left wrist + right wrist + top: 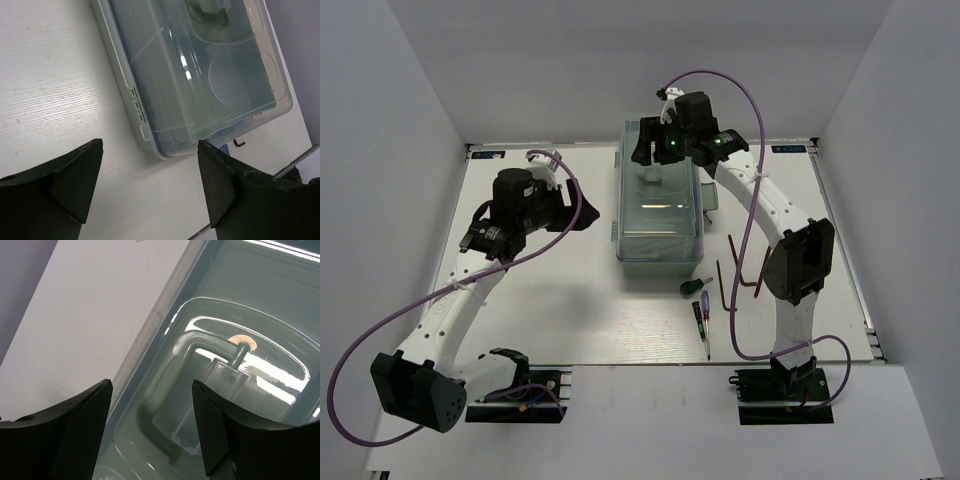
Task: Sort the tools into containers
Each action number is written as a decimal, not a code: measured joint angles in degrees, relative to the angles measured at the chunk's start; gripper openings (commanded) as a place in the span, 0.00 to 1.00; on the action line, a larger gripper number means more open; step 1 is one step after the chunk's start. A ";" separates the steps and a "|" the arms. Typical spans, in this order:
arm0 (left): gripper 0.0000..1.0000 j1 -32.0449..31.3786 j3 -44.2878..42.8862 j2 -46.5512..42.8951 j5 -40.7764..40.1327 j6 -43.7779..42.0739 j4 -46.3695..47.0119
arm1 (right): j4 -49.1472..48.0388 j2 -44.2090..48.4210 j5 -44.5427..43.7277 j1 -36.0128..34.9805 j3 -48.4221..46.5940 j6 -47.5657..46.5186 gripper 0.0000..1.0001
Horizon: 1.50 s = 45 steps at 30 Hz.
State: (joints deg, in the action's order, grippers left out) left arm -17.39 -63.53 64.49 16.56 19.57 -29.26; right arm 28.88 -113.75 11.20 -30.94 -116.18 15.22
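Note:
The pale mint toolbox [660,205] stands mid-table with its translucent lid shut. My right gripper [655,150] hangs open over its far end; in the right wrist view it [151,385] straddles the lid handle [172,365] without touching it. My left gripper [575,215] is open and empty left of the box; in the left wrist view it [150,145] is above bare table by the box's near corner [165,150]. The stubby screwdriver [690,287], purple screwdriver [704,301], dark green screwdriver [700,318] and hex keys [723,285] lie on the table right of the box's near end.
A side latch [136,105] shows on the toolbox's long side. Grey walls close in the table on the left, back and right. One hex key [240,143] peeks past the box corner in the left wrist view.

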 measured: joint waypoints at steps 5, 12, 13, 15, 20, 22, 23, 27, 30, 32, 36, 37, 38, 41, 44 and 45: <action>0.87 0.00 0.68 0.72 0.02 0.37 1.57 | -0.79 -0.09 -2.60 -0.39 0.50 2.58 0.71; 0.87 0.00 1.20 0.90 0.02 0.42 2.16 | -0.94 -0.09 -3.58 -1.88 3.04 6.75 0.68; 0.87 0.00 1.20 0.90 0.02 0.42 2.27 | -1.01 -0.09 -3.65 -2.16 3.37 7.21 0.66; 0.87 0.00 1.20 0.90 0.02 0.44 2.38 | -1.01 -0.15 -4.13 -2.62 3.61 8.20 0.66; 0.87 0.00 1.20 0.83 0.02 0.42 2.56 | -1.05 -0.22 -5.86 -3.21 3.78 10.43 0.66; 0.87 0.00 1.20 0.81 0.04 0.39 2.71 | -1.86 -0.22 -6.12 -3.21 4.31 11.67 0.66; 0.87 0.00 1.20 0.81 0.04 0.39 2.89 | -2.23 -0.22 -6.16 -3.21 4.48 12.26 0.65; 0.87 0.00 1.18 0.81 0.52 0.20 4.44 | -3.89 0.07 -5.42 -2.82 5.79 14.45 0.65; 0.87 0.00 1.01 0.96 1.53 -0.28 5.90 | -5.07 0.26 -3.10 -2.05 6.49 16.11 0.65; 0.87 0.00 0.42 1.66 2.51 -0.52 7.15 | -5.31 0.26 -1.31 -1.42 6.49 17.22 0.65; 0.87 0.00 -1.77 5.20 4.31 -1.11 10.47 | -5.66 0.24 1.25 -0.61 6.60 18.73 0.64; 0.87 0.00 -2.23 6.27 4.76 -1.16 11.32 | -5.81 0.22 1.92 -0.44 6.64 19.08 0.64; 0.87 0.00 -2.62 7.28 5.14 -1.22 11.87 | -6.16 0.22 2.60 -0.31 6.88 19.32 0.64; 0.87 0.00 -4.42 10.93 6.29 -1.60 13.35 | -6.88 0.22 4.26 -0.17 7.23 20.17 0.64; 0.87 0.00 -6.64 14.64 7.13 -1.77 14.84 | -7.30 0.22 5.97 -0.17 7.30 20.87 0.62; 0.87 0.00 -7.43 15.72 7.43 -1.84 15.02 | -7.52 0.22 6.58 -0.15 7.32 21.09 0.62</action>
State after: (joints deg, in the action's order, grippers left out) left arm -17.39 -70.96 80.20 23.99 17.74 -14.24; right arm 21.37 -113.54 17.78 -31.09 -108.86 36.32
